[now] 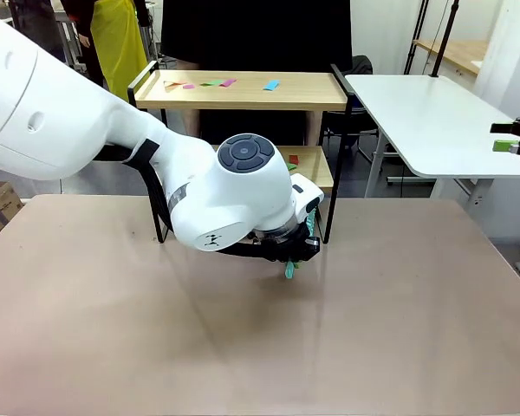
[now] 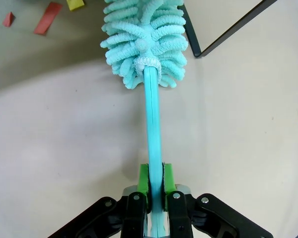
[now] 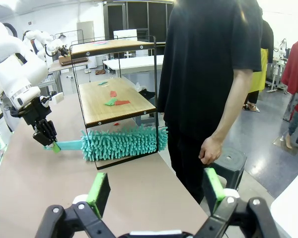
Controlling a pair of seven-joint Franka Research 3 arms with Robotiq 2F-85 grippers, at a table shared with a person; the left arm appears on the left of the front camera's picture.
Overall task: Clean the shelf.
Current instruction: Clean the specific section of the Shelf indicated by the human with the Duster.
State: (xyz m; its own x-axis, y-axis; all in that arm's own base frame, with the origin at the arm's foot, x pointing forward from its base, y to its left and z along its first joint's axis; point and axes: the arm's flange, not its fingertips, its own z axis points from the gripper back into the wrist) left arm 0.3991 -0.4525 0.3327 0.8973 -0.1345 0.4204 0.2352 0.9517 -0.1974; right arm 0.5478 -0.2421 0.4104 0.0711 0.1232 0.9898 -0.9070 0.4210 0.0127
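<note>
At the surface's far edge stands the shelf (image 1: 312, 91), probably light and skid-prone, scraps (image 1: 270, 85) on both boards; left jaws pinch the soft duster (image 2: 144, 39) by its stiff handle (image 2: 153, 124), right jaws spread empty.

The left arm (image 1: 69, 121) reaches in low across the middle, its wrist bent down and forward. The left gripper (image 2: 156, 174) points mostly downward, its green pads (image 2: 144, 178) pinched tight on a thin teal duster handle (image 2: 153, 124). The right gripper (image 3: 156, 187) hangs off at the right side, jaws spread wide with nothing between them
</note>
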